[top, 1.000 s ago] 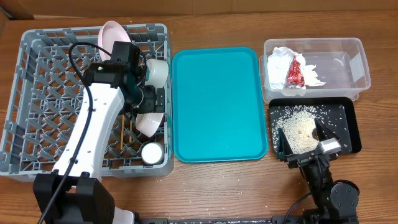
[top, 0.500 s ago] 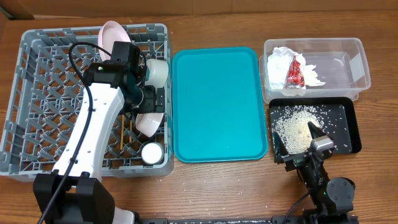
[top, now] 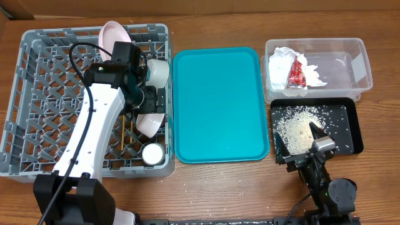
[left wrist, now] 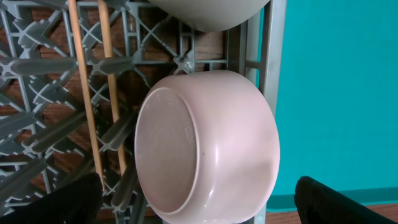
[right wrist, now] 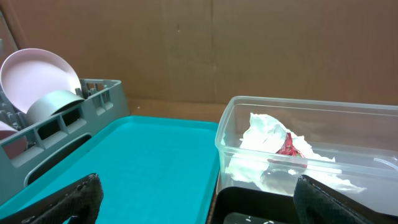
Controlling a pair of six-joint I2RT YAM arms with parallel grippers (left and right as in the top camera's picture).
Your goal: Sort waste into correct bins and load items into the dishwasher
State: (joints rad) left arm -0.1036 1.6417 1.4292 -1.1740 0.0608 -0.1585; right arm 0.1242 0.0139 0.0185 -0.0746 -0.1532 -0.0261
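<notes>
Both wide open: left gripper straddles the pink bowl in the grey rack without touching it, while right gripper hovers over the rice in the black tray.

The plate, 2 bowls, cup, chopsticks in grey rack; napkin, wrapper in clear tub; rice on black tray.

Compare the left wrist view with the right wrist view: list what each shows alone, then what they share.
Left wrist only: the wooden chopsticks lying on the lattice, and the underside of the pinkish bowl, which is tipped on its side. Right wrist only: the clear tub holding the crumpled napkin and red wrapper, and the plate standing on edge. Both: the grey dish rack, the teal tray and the second bowl.
</notes>
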